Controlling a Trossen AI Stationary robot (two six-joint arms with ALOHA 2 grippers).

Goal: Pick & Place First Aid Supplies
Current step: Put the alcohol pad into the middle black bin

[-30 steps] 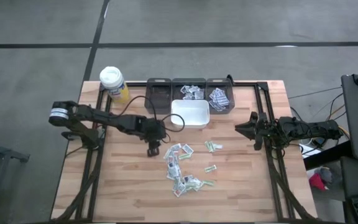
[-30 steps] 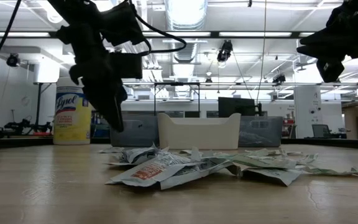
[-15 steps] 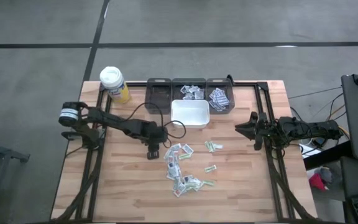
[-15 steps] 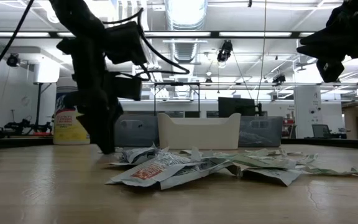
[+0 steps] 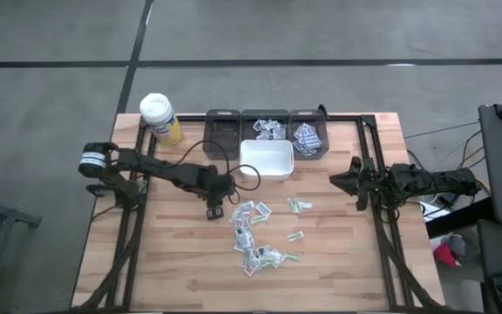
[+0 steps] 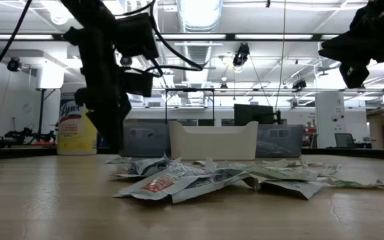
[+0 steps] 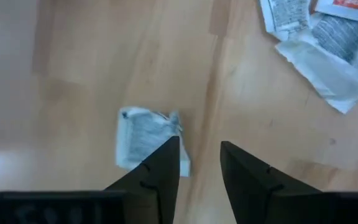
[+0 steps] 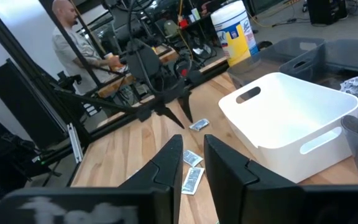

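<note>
From above, the left gripper (image 5: 215, 210) hangs over bare wood just beside the scattered packets (image 5: 253, 231), which lie in front of the white bin (image 5: 267, 159); the right gripper (image 5: 347, 182) waits at the table's right edge, well apart from them.

At table height, the left gripper's fingers (image 6: 112, 137) reach down close to the wood at the pile's (image 6: 179, 179) edge. A push from here could shove the loose heap sideways instead of lifting anything.

The left wrist camera shows the fingers parted and empty, one of them overlapping the corner of a lone packet (image 7: 143, 137). It lies flat and off-centre; closing now would likely clip its corner or slide it away.

In the right wrist camera the right gripper's fingers (image 8: 171, 158) stand slightly apart, holding nothing.
</note>
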